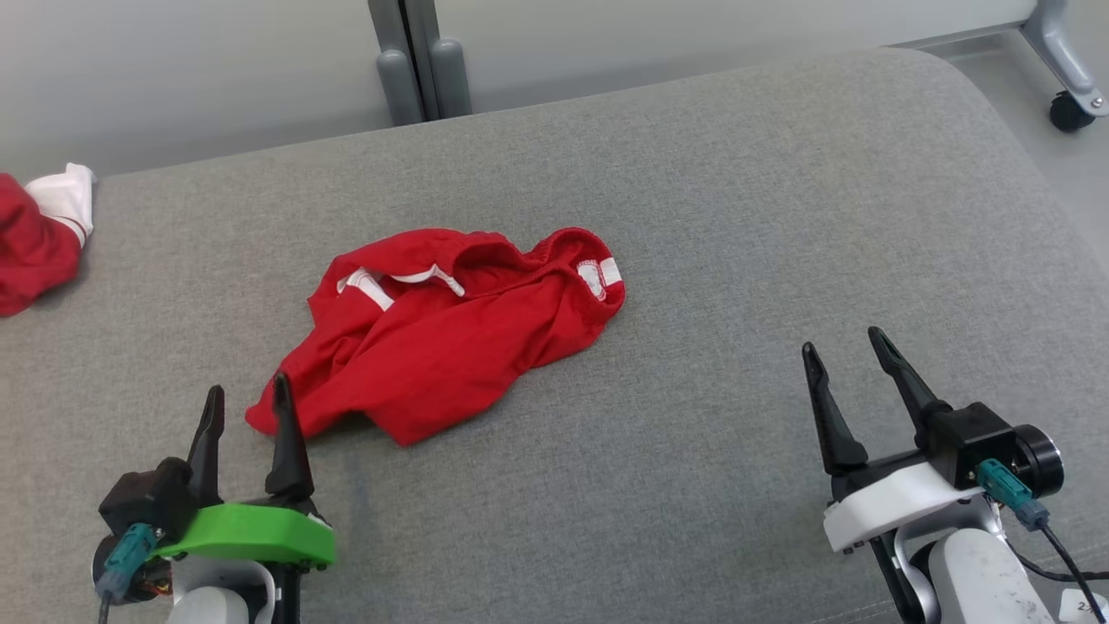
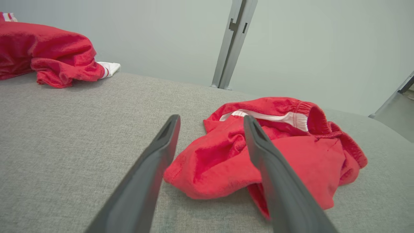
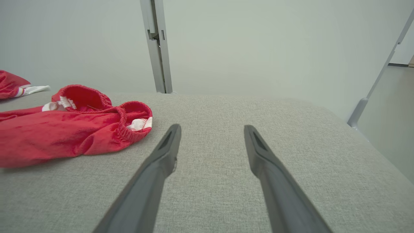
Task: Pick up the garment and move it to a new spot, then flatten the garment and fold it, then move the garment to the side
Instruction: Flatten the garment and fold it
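Plainly, both sets of jaws gape empty; the red garment (image 1: 433,347) bears an illegible white label (image 1: 599,277).

Cropped at nine o'clock, head view: second red garment (image 1: 33,243) with white cuff. Cropped at nine o'clock, right wrist view: red shorts (image 3: 64,136). Hidden behind the left gripper's (image 2: 212,118) finger: part of the shorts' hem. Unreadably small at five o'clock, head view: white label (image 1: 1083,605).

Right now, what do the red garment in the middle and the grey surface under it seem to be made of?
Red garment: soft matte knit cloth, perhaps cotton or polyester; it lies in loose folds with a gathered waistband. Grey surface: matte woven upholstery fabric; fine flecked weave, rounded edge suggests padding.
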